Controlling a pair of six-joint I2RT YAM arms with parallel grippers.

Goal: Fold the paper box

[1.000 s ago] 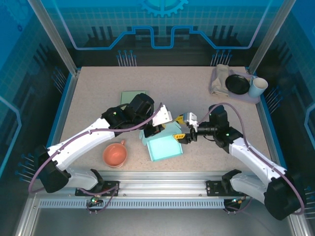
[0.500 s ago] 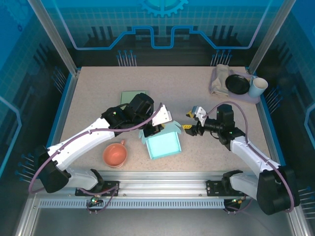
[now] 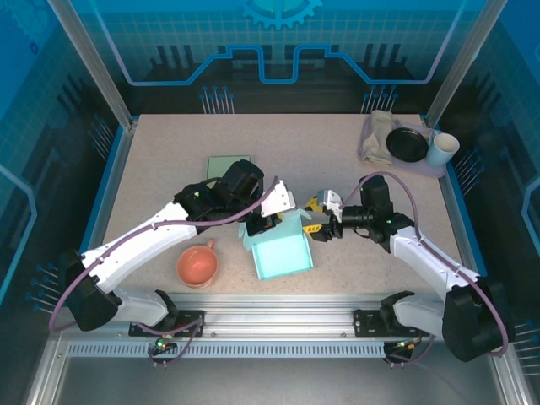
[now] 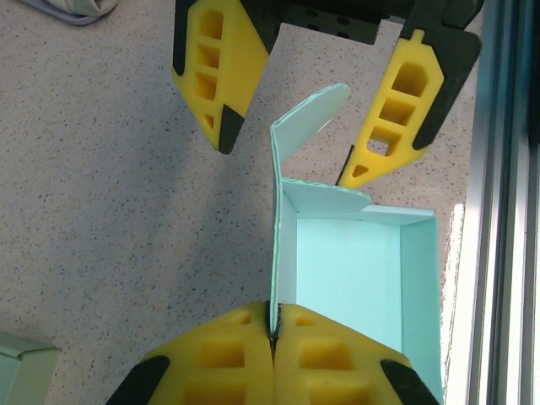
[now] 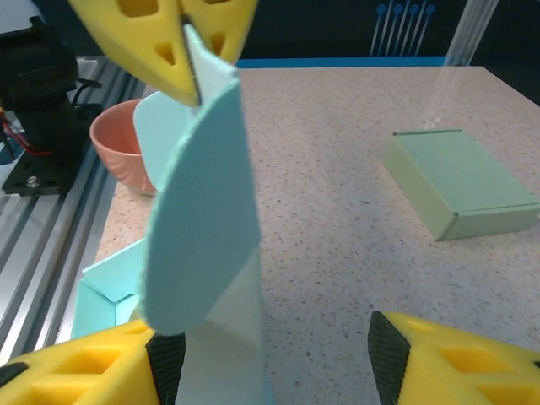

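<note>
Mid-fold: the paper box (image 3: 283,253) sits just beside the pink bowl (image 3: 197,266). The left tool (image 4: 274,327) pinches its upright flap (image 4: 308,118). The right tool (image 4: 287,139), spread, straddles the flap's tip. Next, I judge, it must push that tip inward.

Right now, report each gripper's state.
Left gripper: closed on the paper box, pinching its upright side wall.
Right gripper: open, jaws on either side of that wall's tip, holding nothing.
</note>
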